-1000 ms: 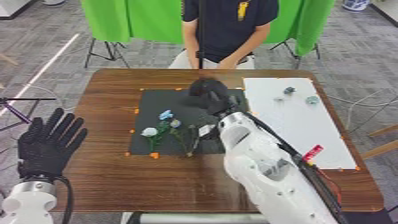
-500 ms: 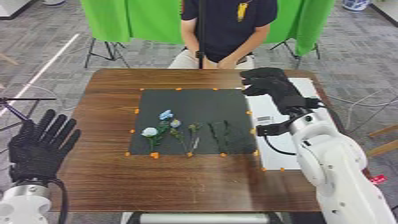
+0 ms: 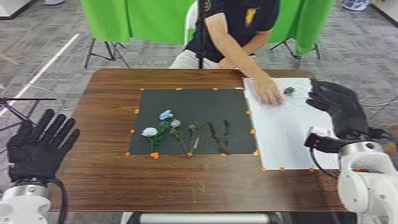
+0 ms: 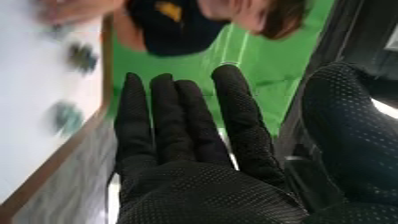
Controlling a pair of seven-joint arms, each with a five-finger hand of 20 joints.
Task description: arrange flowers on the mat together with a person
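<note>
Head view: left hand point(image 3: 37, 152) is just chilling by the bench point(image 3: 98, 180), fingers spread, and the right hand point(image 3: 342, 106) has its fingers out straight near the white sheet point(image 3: 302, 135). Flowers point(image 3: 149, 132) are on the dark mat point(image 3: 200, 102), stems point(image 3: 226, 137) beside them. Person's hand point(image 3: 268, 92) is on the sheet, near a small bloom point(image 3: 289, 91).
</note>
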